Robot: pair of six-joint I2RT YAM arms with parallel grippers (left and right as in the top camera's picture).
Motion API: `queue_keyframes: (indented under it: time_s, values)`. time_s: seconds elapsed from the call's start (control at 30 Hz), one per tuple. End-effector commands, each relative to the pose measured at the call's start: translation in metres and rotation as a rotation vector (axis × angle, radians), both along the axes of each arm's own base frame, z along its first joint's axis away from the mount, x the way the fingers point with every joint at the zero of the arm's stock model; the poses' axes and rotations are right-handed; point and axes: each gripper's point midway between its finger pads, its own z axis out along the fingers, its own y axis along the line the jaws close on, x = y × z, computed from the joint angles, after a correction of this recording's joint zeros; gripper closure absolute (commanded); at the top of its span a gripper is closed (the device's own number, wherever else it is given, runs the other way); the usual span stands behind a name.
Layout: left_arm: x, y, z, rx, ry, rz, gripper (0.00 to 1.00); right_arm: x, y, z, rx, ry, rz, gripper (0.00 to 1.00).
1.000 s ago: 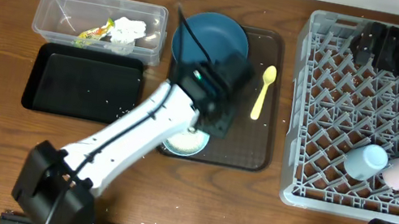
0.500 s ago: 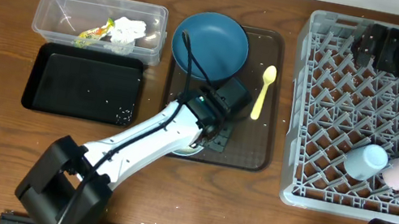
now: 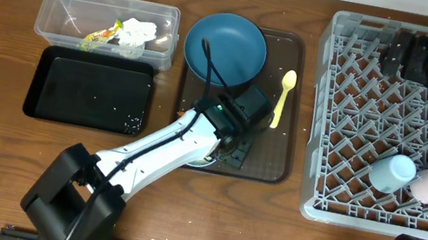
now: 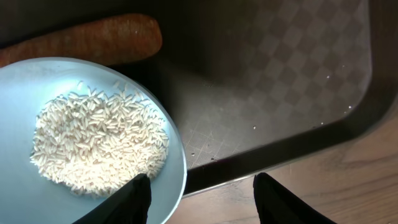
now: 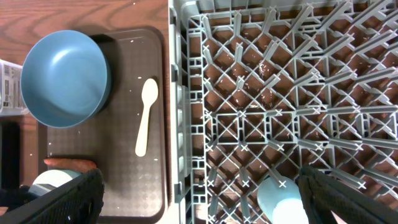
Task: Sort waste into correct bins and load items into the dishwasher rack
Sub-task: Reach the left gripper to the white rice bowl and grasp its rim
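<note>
- The clear rectangular plastic tub (image 3: 65, 4), at the table's 10 o'clock, already holds the crumpled white tissue (image 3: 137, 31) and yellow-green wrapper (image 3: 101, 34), so the dry rubbish looks sorted.
- The left gripper (image 4: 202, 202) hangs spread astride the rim of the small pale-blue bowl (image 4: 25, 87) of loose white rice grains (image 4: 99, 146). An orange carrot (image 4: 93, 40) lies at the bowl's 12 o'clock on the brown serving tray (image 4: 280, 74). It's probably lining up a grasp.
- The right gripper (image 5: 199, 199) hovers wide open over the grey lattice dishwasher rack (image 3: 355, 118), likely clear of the work.
- A second ago the left arm sat further toward 12 o'clock, overlapping the big dark-blue bowl (image 3: 225, 47).
</note>
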Motion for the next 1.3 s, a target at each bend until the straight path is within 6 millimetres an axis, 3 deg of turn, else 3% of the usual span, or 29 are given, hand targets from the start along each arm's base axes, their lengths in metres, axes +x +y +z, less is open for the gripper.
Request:
queue_keyframes:
  time_s: [0.0, 0.5, 0.7, 0.93, 1.17, 1.27]
  values:
    - [-0.004, 0.003, -0.013, 0.035, 0.030, -0.029, 0.44, 0.000, -0.004, -0.004, -0.016, 0.010, 0.001, 0.02]
    - [-0.009, 0.009, -0.035, 0.094, 0.081, -0.054, 0.45, 0.001, -0.004, -0.004, -0.017, 0.008, 0.000, 0.03]
    - [-0.011, 0.011, -0.046, 0.118, 0.104, -0.074, 0.60, 0.000, -0.004, -0.004, -0.016, 0.010, 0.001, 0.03]
    - [-0.009, 0.013, -0.046, 0.127, 0.096, -0.079, 0.63, 0.001, -0.004, -0.004, -0.017, 0.009, 0.000, 0.03]
    - [-0.005, 0.013, -0.042, 0.137, 0.078, -0.077, 0.86, 0.001, -0.004, -0.004, -0.017, 0.010, 0.000, 0.03]
    - [-0.004, 0.014, -0.042, 0.142, 0.074, -0.076, 0.90, 0.000, -0.004, -0.004, -0.017, 0.010, 0.001, 0.03]
